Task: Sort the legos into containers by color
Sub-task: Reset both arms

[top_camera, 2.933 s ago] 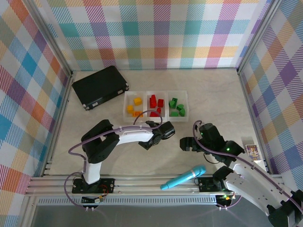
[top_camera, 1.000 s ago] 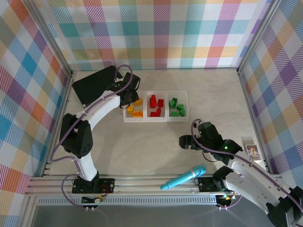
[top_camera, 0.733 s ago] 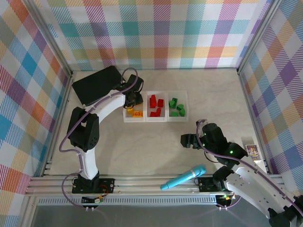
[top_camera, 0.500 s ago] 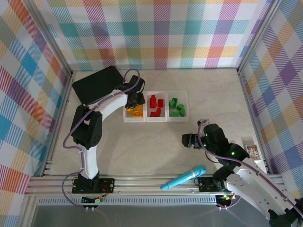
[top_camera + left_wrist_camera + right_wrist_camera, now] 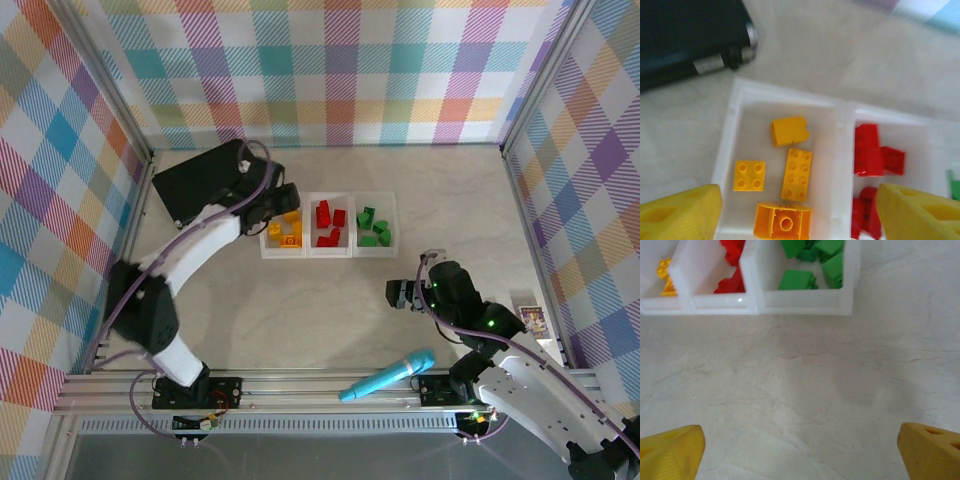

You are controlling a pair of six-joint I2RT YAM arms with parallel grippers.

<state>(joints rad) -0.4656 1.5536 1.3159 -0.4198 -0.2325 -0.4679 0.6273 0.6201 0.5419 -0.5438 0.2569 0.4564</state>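
Logged 3 containers of colour-sorted legos; found left gripper spread wide above yellow ones, right gripper even wider, empty.

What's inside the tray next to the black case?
Four yellow-orange legos lie inside that container, none red or green. Its nearest edge runs off the left wrist picture, so anything there is unseen.
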